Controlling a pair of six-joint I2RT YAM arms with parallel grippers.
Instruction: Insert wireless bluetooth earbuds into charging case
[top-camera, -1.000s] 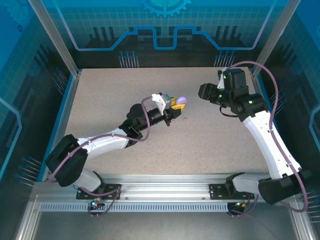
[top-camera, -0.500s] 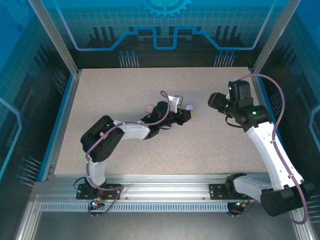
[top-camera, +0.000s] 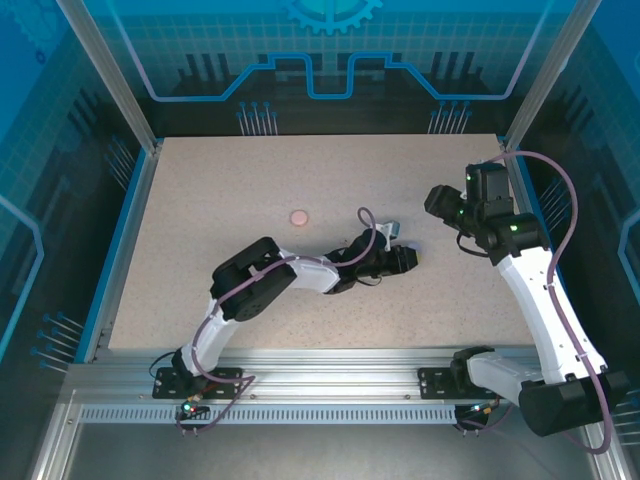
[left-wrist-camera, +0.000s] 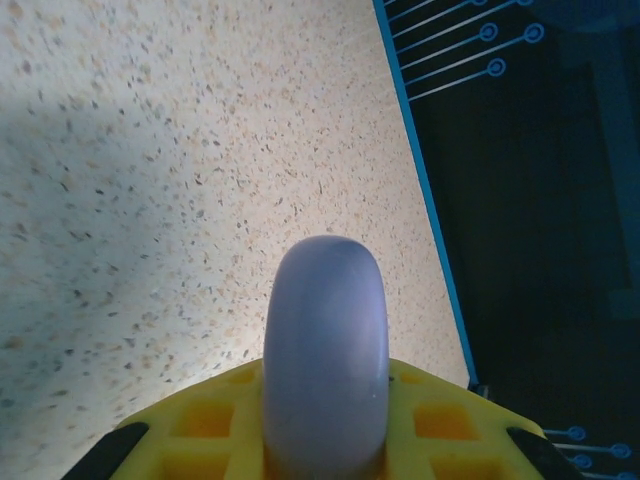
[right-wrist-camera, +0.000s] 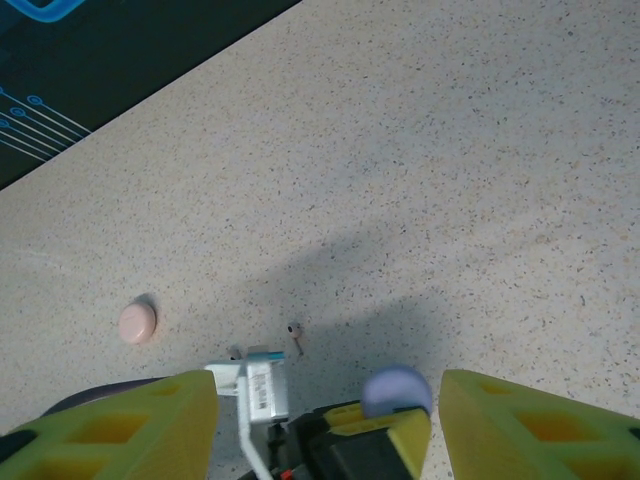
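A: Two arms reach over a speckled surface (top-camera: 220, 190). What does the left claw (top-camera: 410, 257) hold?

B: It is clenched on the purple case (left-wrist-camera: 325, 350), gripped edge-on between yellow fingers (left-wrist-camera: 210, 425), right of the surface's middle.

A: And the right claw (right-wrist-camera: 325, 395)?

B: Released. Its yellow fingers (right-wrist-camera: 520, 420) are spread wide with nothing between them, above the left claw.

A: Any buds?

B: A tiny dark speck (right-wrist-camera: 296, 330) lies just beside the left claw, too small to tell. A pink case (top-camera: 298, 216) lies flat, well apart to the left.
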